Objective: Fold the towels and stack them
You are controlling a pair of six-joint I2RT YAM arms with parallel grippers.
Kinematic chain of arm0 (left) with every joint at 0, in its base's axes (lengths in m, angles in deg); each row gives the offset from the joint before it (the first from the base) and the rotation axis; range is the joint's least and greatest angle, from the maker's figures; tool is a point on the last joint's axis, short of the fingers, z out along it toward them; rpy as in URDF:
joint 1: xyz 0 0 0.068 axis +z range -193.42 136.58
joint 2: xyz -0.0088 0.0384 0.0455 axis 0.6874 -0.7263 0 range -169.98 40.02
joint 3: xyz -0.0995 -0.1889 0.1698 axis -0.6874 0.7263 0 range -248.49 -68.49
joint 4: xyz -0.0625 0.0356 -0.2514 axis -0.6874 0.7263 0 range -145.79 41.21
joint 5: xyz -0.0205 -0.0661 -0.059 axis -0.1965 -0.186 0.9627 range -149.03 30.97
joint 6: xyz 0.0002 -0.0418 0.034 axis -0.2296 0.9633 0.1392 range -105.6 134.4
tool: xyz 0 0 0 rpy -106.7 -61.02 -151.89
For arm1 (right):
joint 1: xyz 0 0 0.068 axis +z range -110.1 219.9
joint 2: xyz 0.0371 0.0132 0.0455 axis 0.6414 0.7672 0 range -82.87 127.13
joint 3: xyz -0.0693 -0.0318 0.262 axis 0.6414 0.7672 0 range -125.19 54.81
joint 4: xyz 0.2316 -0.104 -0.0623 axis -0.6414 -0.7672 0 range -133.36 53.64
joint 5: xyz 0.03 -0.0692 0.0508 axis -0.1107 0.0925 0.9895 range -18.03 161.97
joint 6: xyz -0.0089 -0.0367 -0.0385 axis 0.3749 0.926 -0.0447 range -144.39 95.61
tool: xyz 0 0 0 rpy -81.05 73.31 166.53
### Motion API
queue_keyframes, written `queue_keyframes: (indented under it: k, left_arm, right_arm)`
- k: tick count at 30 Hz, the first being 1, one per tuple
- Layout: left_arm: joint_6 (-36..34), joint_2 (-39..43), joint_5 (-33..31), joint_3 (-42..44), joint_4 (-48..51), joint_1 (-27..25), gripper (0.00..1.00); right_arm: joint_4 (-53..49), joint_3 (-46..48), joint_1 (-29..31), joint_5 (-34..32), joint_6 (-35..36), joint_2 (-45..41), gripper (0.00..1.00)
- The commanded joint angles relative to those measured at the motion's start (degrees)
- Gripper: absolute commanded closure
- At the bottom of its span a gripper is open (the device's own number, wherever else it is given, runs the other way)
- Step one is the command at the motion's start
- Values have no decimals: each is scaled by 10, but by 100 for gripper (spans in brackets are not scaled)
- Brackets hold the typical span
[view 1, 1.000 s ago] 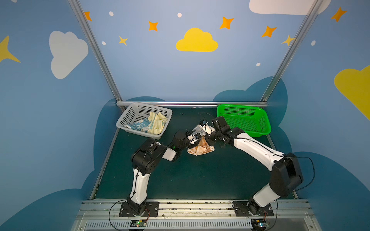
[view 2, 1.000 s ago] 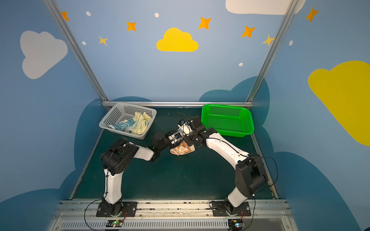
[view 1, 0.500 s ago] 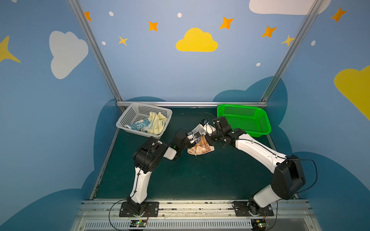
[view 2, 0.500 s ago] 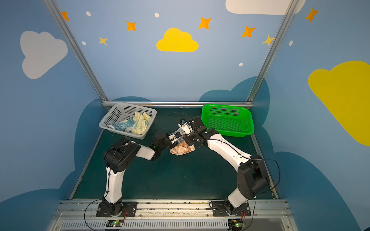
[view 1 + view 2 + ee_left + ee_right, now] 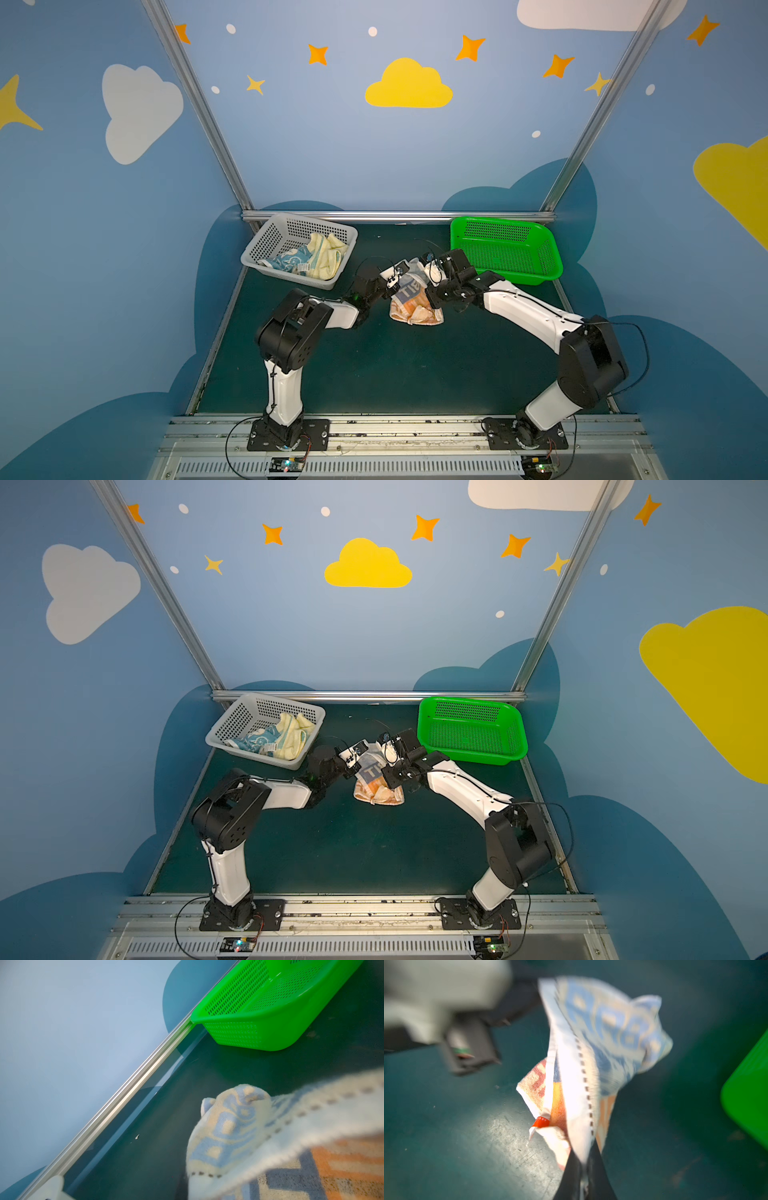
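The orange, blue and white striped towel (image 5: 415,305) (image 5: 376,787) hangs mid-table between both grippers, its lower part bunched on the green mat. My right gripper (image 5: 429,272) (image 5: 583,1169) is shut on its white stitched hem. My left gripper (image 5: 397,275) (image 5: 360,752) is at the towel's opposite upper edge and shut on it. In the left wrist view its jaws are hidden behind the towel (image 5: 239,1126). The lettered band (image 5: 608,1022) faces the right wrist camera. The blue-and-cream towel (image 5: 291,262) and the pale yellow towel (image 5: 328,255) lie crumpled in the grey basket.
The grey perforated basket (image 5: 266,249) stands at the back left. A green perforated basket (image 5: 552,266) (image 5: 259,1028) stands at the back right, close behind my right gripper. A metal rail (image 5: 395,216) runs along the back edge of the mat.
My left gripper has shut on the striped towel's edge. The right gripper has kept its grip, and the towel's top is now stretched between the two.
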State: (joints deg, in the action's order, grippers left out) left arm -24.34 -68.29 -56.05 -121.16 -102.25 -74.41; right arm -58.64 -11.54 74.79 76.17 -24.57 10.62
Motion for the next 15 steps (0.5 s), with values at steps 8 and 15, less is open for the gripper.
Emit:
queue_keyframes:
  k: [8,15]
  left_arm:
    - [-1,37,-111,-37,134,-47,97]
    - [-12,22,-149,-85,200,-63,97]
  right_arm:
    - [57,66,1,-27,-159,48,97]
    - [63,98,-1,-51,-178,50,80]
